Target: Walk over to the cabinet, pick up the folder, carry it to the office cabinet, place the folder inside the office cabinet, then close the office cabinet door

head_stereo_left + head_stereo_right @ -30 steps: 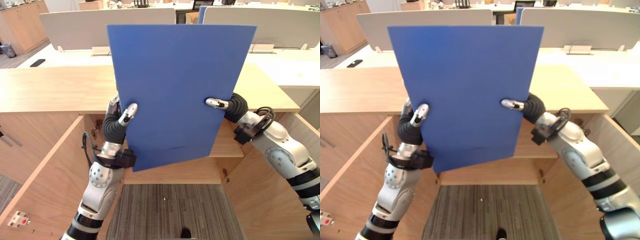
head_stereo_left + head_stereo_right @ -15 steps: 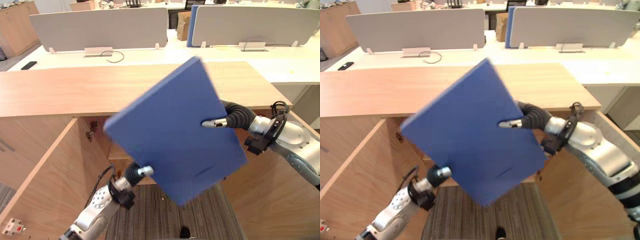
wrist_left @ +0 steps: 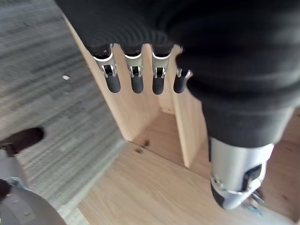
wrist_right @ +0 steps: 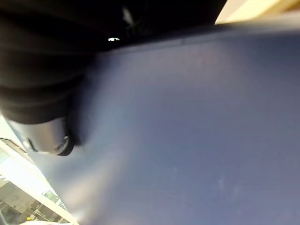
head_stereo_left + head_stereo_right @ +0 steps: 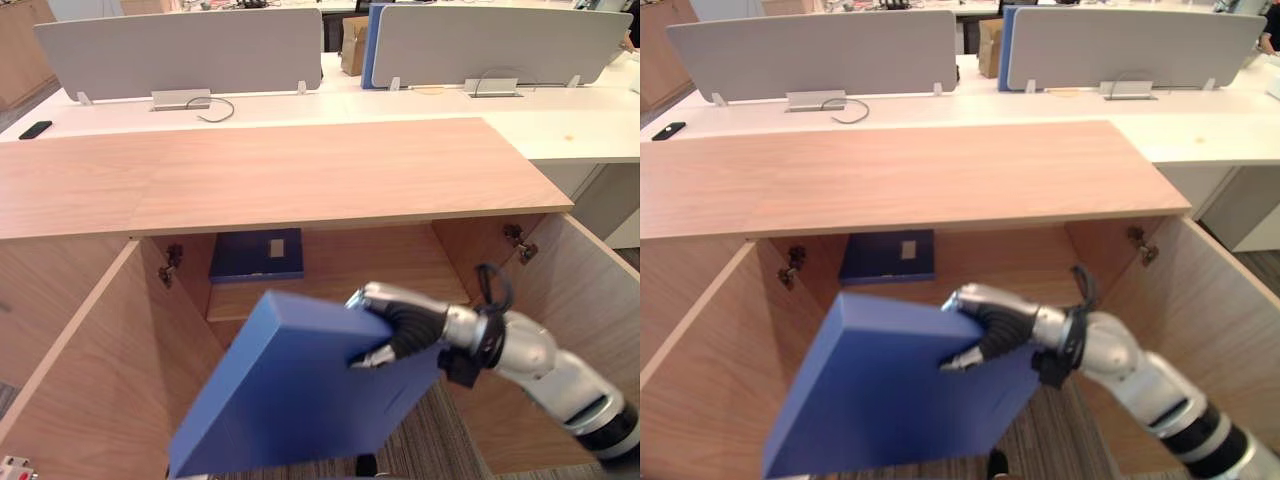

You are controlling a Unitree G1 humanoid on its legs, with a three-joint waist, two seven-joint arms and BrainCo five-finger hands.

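- While my right hand (image 5: 395,330) curls round the 3 o'clock edge of the blue folder (image 5: 290,400), it hangs tilted at 6 o'clock of the open office cabinet (image 5: 380,255).
- My left hand (image 3: 137,77) is slack, empty.

I'm looking at an office. Behind the long wooden cabinet (image 5: 300,170) stand rows of white desks (image 5: 110,112) split by grey divider screens (image 5: 180,55), with a cable (image 5: 215,108) looped at the foot of one screen. The cabinet's doors (image 5: 75,380) hang open on a shelf where a blue file (image 5: 257,255) lies flat. Grey carpet (image 3: 37,61) covers the floor.
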